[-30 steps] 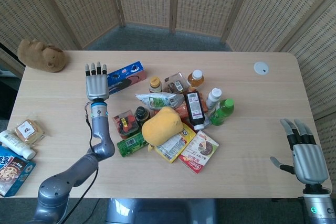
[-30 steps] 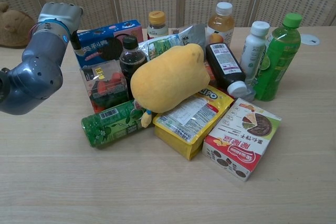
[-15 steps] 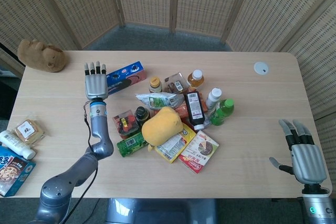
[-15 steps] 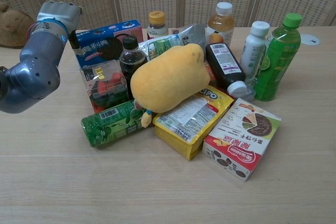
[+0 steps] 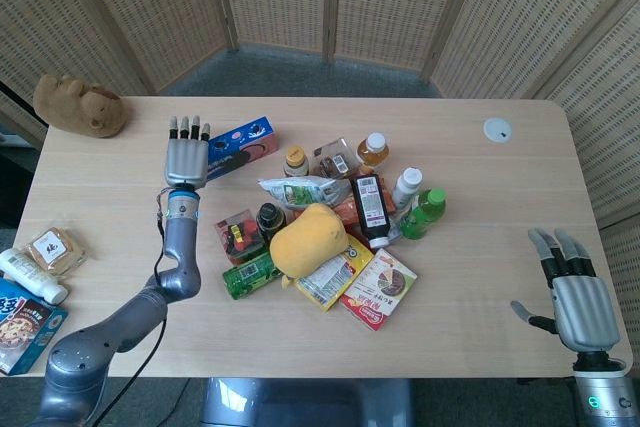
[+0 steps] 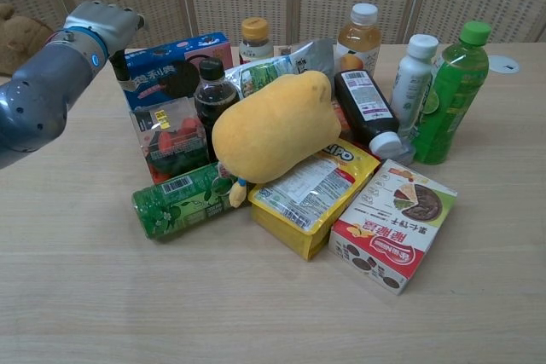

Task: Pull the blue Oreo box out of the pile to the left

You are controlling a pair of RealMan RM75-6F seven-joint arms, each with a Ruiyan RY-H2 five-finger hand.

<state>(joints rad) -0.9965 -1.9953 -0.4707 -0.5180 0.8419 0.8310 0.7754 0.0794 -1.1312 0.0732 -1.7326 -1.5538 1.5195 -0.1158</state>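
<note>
1. Since the earlier frames, your left hand has moved slightly up and to the right on the table, and its arm has straightened; the fingertips now overlap the left end of the blue Oreo box.
2. Your left hand lies palm down with fingers extended and slightly apart, gripping nothing. The head view cannot confirm whether the fingertips touch the box.
3. Your right hand hangs at the table's lower right edge, fingers spread, holding nothing, well apart from the pile.
4. The blue Oreo box is a long rectangular glossy carton, blue with a pink panel and a printed dark biscuit. It lies at the upper left edge of the pile, tilted, just behind a clear plastic tub of red contents and a dark bottle.
5. Pile materials: a soft yellow plush of rounded shape; a green crinkled foil pack; a yellow flat pouch; a red and white carton; a green plastic bottle; a white bottle.
6. The table is pale wood grain. A brown plush sits at its upper left corner, well apart from the pile.
</note>
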